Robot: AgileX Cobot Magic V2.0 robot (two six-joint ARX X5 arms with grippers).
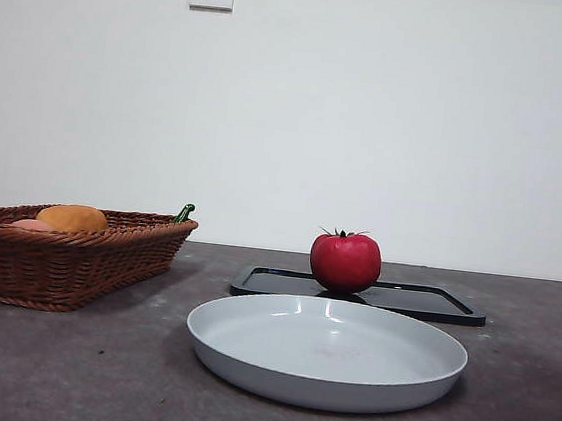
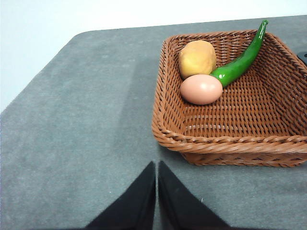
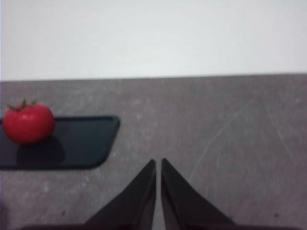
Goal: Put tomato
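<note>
Grey table | tomato on black tray, apart from right gripper | both closed, empty.

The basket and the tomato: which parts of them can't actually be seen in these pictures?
- Front view: the basket wall hides most of its contents; only the tops of the orange item and pale item and the green pepper's tip show.
- Left wrist view: the basket's right side is cut off by the picture's edge.
- Front view: the tomato hides part of the black tray.
- Right wrist view: blurred; the tray runs off the edge.
</note>
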